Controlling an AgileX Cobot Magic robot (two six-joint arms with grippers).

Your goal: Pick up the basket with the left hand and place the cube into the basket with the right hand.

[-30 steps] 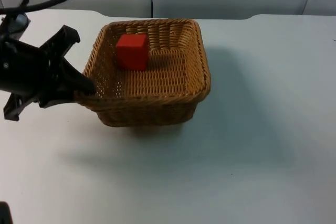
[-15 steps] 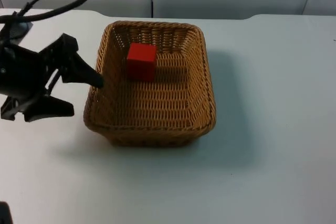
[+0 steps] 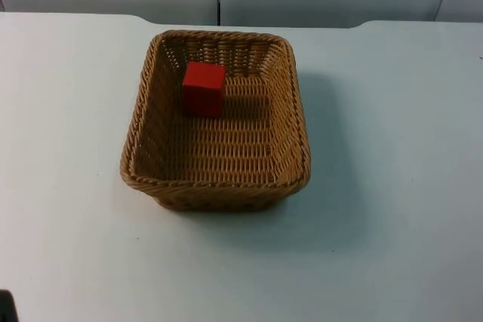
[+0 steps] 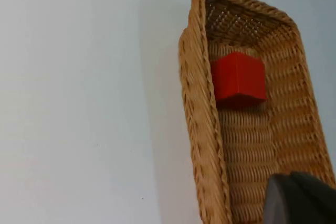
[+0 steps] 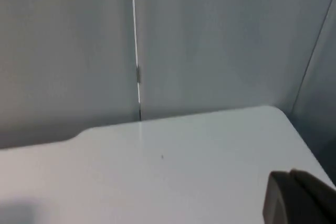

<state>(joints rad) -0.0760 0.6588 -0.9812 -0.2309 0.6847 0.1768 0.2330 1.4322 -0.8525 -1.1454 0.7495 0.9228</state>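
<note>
One red cube (image 3: 204,88) inside the wicker basket (image 3: 287,122) near its far wall, basket flat on the white table (image 3: 392,186), left gripper fingertip (image 4: 299,200) raised off to its side, right gripper fingertip (image 5: 296,198) facing the grey partition wall (image 5: 210,40), both jaws shut and empty.

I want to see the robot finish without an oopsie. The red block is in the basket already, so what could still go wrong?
Probably not much.

1. The red cube sits loose near the wicker basket's far wall, so if an arm came back and bumped or tipped the basket, the cube could slide or tumble out.

2. The left gripper's fingertip is raised off to the side of the basket; swinging back from there, it might catch the rim.

The right gripper's fingertip looks out over bare table, so it seems harmless.
</note>
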